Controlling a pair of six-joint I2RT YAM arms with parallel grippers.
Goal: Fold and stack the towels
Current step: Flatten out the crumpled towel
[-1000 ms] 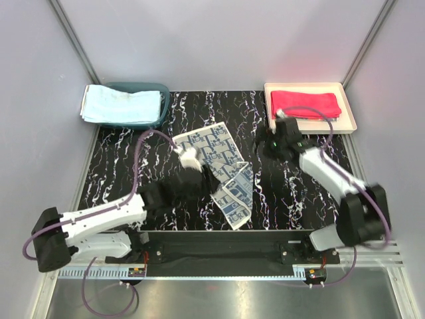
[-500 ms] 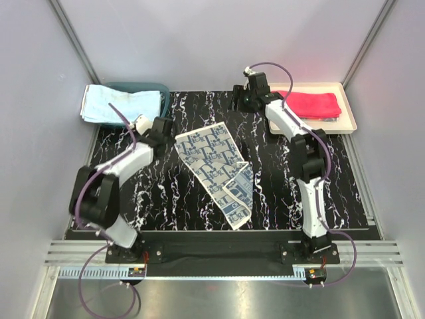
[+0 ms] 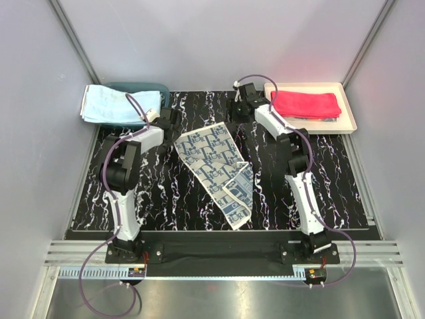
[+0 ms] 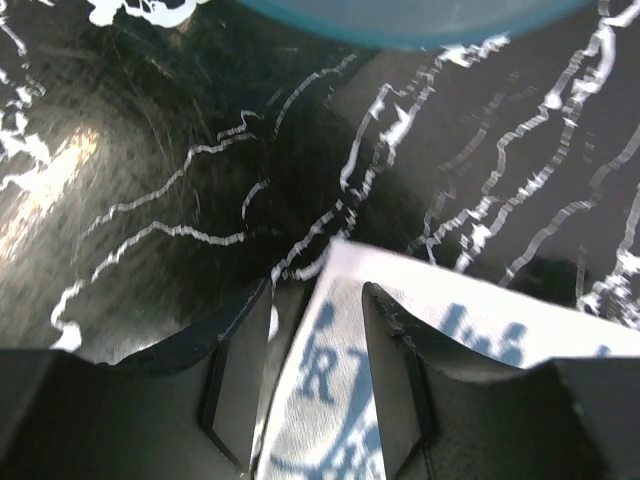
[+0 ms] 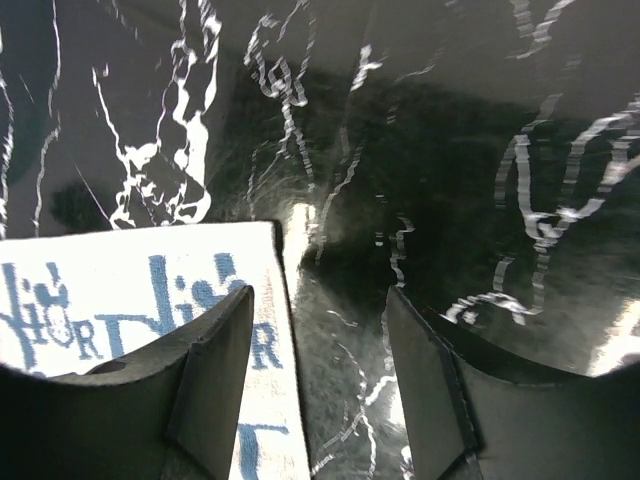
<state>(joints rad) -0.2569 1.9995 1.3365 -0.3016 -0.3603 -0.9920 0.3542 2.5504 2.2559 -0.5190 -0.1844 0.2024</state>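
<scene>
A patterned blue and white towel (image 3: 216,166) lies spread on the black marbled table, its near end partly folded over. My left gripper (image 3: 171,125) is at the towel's far left corner. In the left wrist view the left gripper (image 4: 315,290) stands open, low over the towel (image 4: 470,325), with a strip of cloth lying between its fingers. My right gripper (image 3: 230,116) is at the far right corner. In the right wrist view the right gripper (image 5: 318,295) is open; the towel's (image 5: 120,290) edge runs just right of its left finger, with a strip of cloth and bare table in the gap. A red-pink towel (image 3: 305,104) lies folded. A light blue towel (image 3: 119,105) is draped at the back left.
The cream tray (image 3: 350,121) at the back right holds the red-pink towel. The teal basket (image 3: 159,118) at the back left carries the light blue towel, and its rim (image 4: 400,20) shows close ahead in the left wrist view. Grey walls close in the table.
Both arms have swung from mid-table out to the far side. The left gripper has reached the towel's far left corner, the right its far right corner. The right jaws have narrowed.
</scene>
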